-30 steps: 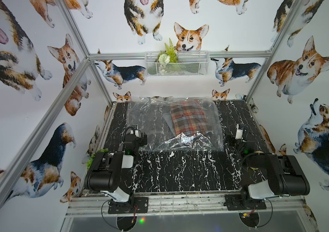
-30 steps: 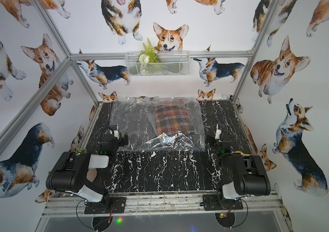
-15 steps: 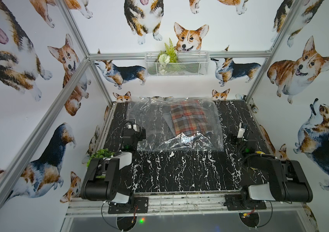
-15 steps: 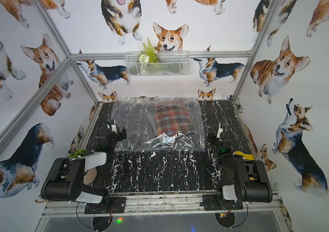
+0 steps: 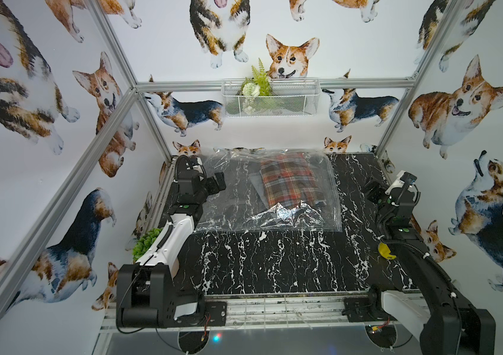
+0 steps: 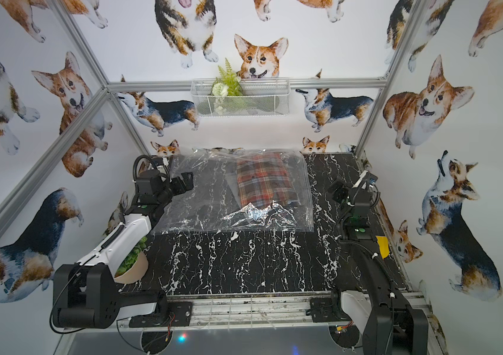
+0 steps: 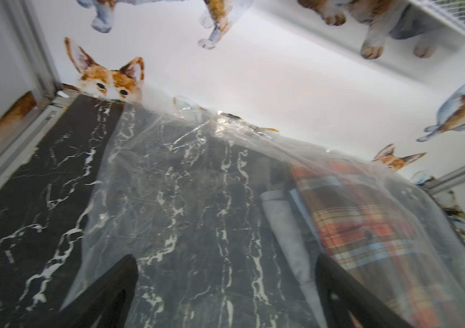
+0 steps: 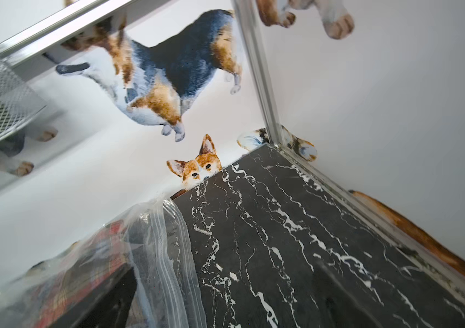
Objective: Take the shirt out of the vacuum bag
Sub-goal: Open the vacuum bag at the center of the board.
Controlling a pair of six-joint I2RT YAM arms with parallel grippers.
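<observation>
The vacuum bag [image 5: 234,196] [image 6: 207,196] lies flat at the back of the table, clear and crinkly, with its near part crumpled. A folded red plaid shirt [image 5: 290,181] [image 6: 264,181] rests inside its right half. My left gripper [image 5: 218,184] [image 6: 187,181] hovers over the bag's left part, open and empty. In the left wrist view its gripper [image 7: 225,258] spans bare plastic, with the shirt [image 7: 367,221] off to one side. My right gripper [image 5: 371,190] [image 6: 337,192] stands open beside the bag's right edge. The right wrist view has that gripper [image 8: 225,269] over marble, next to the zip edge [image 8: 166,255].
The black marble table [image 5: 274,270] is walled on three sides. A potted plant [image 5: 145,246] [image 6: 131,264] sits under my left arm at the left edge. A white wire basket [image 5: 270,101] with greenery hangs on the back wall. A yellow piece [image 5: 386,249] lies by my right arm.
Both arms have stretched toward the back of the table. The left gripper has come over the bag's left part and the right one alongside its right edge. Both stayed open.
</observation>
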